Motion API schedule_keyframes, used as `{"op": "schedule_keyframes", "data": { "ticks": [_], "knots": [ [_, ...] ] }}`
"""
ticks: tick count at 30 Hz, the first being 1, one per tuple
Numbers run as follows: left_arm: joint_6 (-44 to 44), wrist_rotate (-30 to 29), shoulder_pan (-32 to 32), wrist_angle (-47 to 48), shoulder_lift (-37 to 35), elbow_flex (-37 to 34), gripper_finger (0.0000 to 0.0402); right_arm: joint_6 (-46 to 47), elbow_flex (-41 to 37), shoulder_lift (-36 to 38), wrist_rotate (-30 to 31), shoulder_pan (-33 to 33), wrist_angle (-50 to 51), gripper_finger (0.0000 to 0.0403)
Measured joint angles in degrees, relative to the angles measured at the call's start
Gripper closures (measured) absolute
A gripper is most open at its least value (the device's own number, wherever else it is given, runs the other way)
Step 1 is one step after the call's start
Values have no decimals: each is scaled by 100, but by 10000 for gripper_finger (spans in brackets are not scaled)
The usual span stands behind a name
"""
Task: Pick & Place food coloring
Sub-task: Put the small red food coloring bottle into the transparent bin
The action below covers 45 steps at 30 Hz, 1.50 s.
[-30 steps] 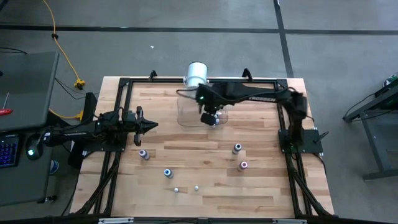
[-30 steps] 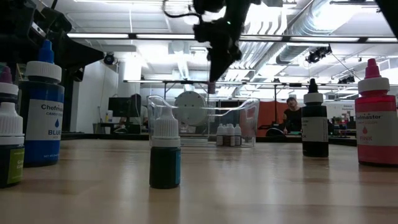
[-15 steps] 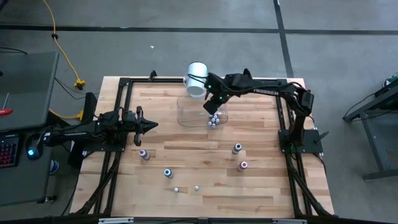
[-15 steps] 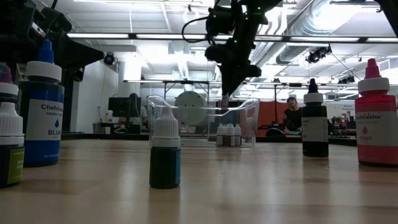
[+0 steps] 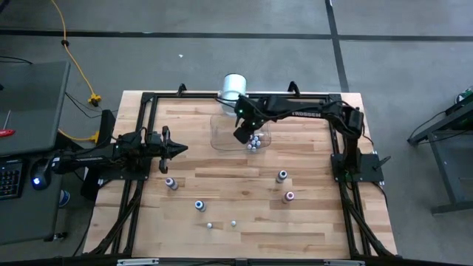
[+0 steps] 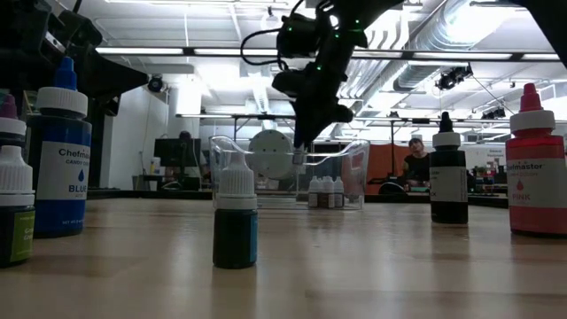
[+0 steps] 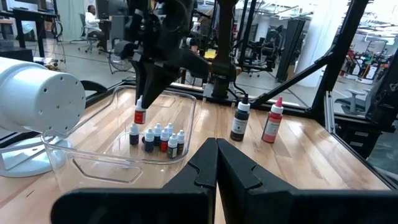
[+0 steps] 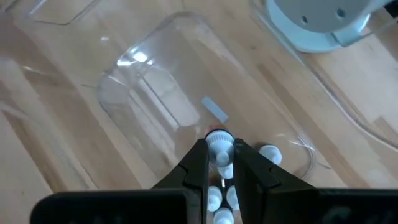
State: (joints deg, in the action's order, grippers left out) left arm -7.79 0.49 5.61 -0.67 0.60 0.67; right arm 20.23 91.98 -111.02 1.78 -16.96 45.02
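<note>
Seen from above: a pale wooden plank table (image 5: 244, 214) inside a black metal frame, with two dark arms.

Reaching from the right side toward the far middle of the table, the right gripper (image 5: 242, 135), lowered into a clear plastic tub (image 5: 222, 137). Pinched between its two dark fingers (image 8: 198, 163), a tiny white-capped bottle with a red band (image 7: 140, 114), held upright by its cap above the tub floor. Fingers narrowly parted, clamped on that cap.

Standing on the tub floor just beside the held bottle, a tight cluster of tiny white-capped food coloring bottles (image 7: 158, 138). Just beyond the tub, touching or nearly touching its far wall, a big white cylinder (image 5: 233, 87) lying on its side.

Waiting at the left edge of the table, well apart from the tub, the left gripper (image 5: 179, 148), fingers pressed fully together and holding nothing.

Scattered upright on the bare near half of the table: a purple-topped bottle (image 5: 171, 183), a blue-topped bottle (image 5: 199, 205), a grey-topped bottle (image 5: 281, 176), a pink-topped bottle (image 5: 290, 196), and two tiny whitish bottles (image 5: 210, 225) nearest the front edge.

From table height, far behind the tub, a seated person (image 6: 414, 161) in the workshop.
</note>
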Motion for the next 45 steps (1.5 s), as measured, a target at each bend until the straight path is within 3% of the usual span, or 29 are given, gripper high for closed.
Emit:
{"op": "schedule_keyframes", "data": {
  "ticks": [22, 45],
  "knots": [
    [-1, -1, 1, 0, 0, 0, 401, -728, -65, -72, 123, 517, 300, 361],
    [0, 0, 2, 0, 2, 0, 401, -209, -87, -726, -102, 324, 121, 361]
  ]
}}
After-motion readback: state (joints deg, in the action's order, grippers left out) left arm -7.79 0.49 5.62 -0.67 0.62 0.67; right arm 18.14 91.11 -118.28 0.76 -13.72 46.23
